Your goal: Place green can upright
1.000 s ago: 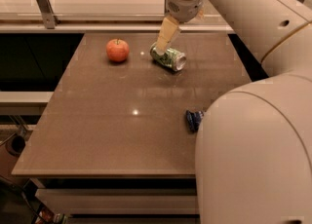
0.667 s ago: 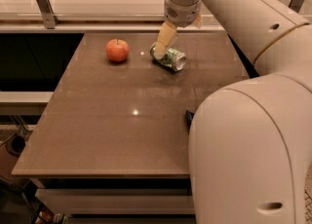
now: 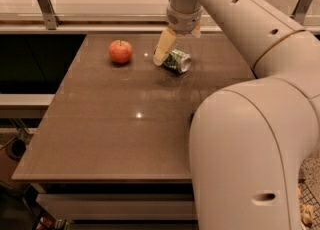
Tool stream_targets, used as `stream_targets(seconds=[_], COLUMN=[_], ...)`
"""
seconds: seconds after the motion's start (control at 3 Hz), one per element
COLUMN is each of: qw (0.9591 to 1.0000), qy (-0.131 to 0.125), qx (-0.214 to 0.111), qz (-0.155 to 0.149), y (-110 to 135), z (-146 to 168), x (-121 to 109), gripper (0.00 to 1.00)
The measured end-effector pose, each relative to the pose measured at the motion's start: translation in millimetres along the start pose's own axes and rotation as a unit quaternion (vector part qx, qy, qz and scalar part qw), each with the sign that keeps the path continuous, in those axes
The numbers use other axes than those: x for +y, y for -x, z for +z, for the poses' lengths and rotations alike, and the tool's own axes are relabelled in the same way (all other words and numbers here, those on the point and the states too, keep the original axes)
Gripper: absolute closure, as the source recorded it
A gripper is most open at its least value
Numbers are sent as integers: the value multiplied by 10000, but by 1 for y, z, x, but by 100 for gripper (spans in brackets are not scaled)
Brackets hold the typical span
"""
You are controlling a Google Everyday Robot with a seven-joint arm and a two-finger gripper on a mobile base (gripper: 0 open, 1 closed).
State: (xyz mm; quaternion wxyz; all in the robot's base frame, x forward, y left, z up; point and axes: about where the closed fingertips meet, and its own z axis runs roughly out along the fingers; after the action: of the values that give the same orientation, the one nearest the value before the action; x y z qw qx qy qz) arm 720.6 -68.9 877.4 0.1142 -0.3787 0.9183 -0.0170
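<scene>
The green can [image 3: 176, 60] lies on its side at the far middle of the brown table [image 3: 100, 124], its silver end facing front right. My gripper [image 3: 175, 49] hangs from above right at the can, open. Its tan left finger [image 3: 162, 47] reaches down beside the can's left end. The other finger [image 3: 196, 31] shows only as a short stub behind the can. The can rests on the table and is not lifted.
A red-orange apple [image 3: 120, 51] sits on the table left of the can. My large white arm [image 3: 240, 139] covers the table's right and front right part. A pale counter with metal posts [image 3: 45, 6] runs behind the table.
My arm's body has swung further left over the front right of the table and now hides the dark blue wrapper. The can and the apple have not moved.
</scene>
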Motion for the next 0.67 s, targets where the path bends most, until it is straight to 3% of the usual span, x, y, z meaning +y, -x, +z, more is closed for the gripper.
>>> stream_targets(seconds=[0.67], qw=[9995], qy=[264], qx=[-97], qz=[-127], y=[18], z=[17], x=[18], gripper=[0])
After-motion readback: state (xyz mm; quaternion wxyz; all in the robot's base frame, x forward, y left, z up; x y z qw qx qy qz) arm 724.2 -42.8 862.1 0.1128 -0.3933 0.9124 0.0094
